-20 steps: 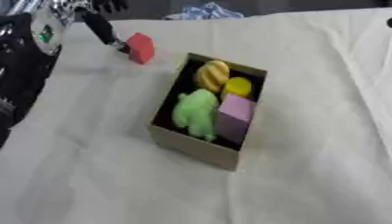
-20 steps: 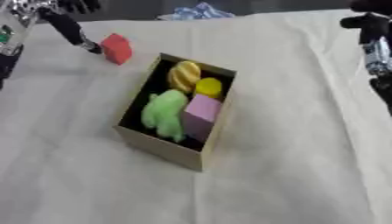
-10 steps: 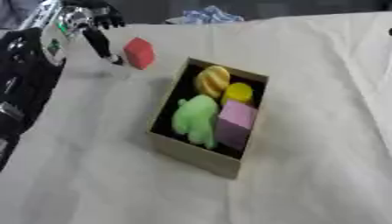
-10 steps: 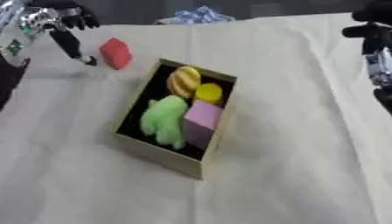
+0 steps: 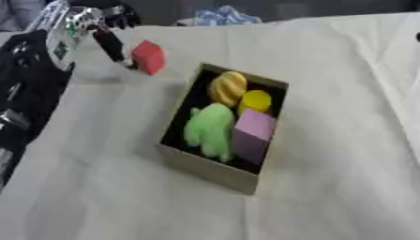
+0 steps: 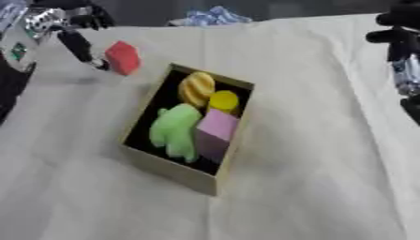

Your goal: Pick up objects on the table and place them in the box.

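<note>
Left hand (image 5: 97, 29) open at red block (image 5: 148, 56), not gripping it; right hand (image 6: 400, 35) fingers unclear.

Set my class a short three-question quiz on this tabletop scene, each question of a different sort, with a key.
1. True or false: the red block lies inside the box.
2. Which hand is at the red block? A) left hand B) right hand
3. Fill in: the pink cube sits beside the ____ toy in the box.

Key: 1. False, it is outside, beyond the box's far left corner. 2. A. 3. green.
</note>
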You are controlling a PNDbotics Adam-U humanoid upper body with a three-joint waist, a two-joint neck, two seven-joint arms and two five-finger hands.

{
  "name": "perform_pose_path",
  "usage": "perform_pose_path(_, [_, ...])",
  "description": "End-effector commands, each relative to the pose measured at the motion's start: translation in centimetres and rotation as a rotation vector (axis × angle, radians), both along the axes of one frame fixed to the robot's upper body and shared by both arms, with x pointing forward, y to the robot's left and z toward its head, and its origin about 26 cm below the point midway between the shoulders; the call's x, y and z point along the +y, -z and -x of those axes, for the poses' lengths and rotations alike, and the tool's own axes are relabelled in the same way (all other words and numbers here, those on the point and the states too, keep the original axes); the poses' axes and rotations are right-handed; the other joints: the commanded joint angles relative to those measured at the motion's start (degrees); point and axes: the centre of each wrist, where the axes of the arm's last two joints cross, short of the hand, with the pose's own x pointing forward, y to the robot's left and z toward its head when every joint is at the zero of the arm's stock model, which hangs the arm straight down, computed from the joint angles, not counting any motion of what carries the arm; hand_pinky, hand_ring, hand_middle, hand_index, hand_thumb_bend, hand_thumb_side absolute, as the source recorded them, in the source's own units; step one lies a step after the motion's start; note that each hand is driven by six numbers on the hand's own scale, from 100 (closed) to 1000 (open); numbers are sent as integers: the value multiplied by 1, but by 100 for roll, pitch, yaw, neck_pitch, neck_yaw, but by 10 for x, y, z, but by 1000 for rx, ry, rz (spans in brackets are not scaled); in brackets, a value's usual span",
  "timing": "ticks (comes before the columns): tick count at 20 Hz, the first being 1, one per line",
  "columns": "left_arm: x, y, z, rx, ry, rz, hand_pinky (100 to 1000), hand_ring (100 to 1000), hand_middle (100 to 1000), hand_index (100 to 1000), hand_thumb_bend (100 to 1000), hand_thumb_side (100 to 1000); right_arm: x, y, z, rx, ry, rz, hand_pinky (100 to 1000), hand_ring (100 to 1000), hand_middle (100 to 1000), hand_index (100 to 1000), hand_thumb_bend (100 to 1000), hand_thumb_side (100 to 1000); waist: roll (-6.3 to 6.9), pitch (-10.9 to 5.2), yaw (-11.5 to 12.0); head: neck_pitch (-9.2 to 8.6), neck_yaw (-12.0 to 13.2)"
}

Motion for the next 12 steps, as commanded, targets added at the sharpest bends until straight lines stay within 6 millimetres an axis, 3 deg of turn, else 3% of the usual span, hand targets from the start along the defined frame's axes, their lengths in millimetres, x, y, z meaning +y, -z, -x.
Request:
perform_pose_path(1, [6,-23,5,-58,27,3,833,797,760,844,644,100,-2,-10,3,-31,-1,29,1000,755,761,831,100,523,-3,-103,-12,-114,-2])
perform_pose_path(12, [12,-21,2,-9,12,11,835,807,791,845,647,100,-1,-12,2,-42,-9,36,1000,754,761,831,100,523,17,24,-75,-245,64])
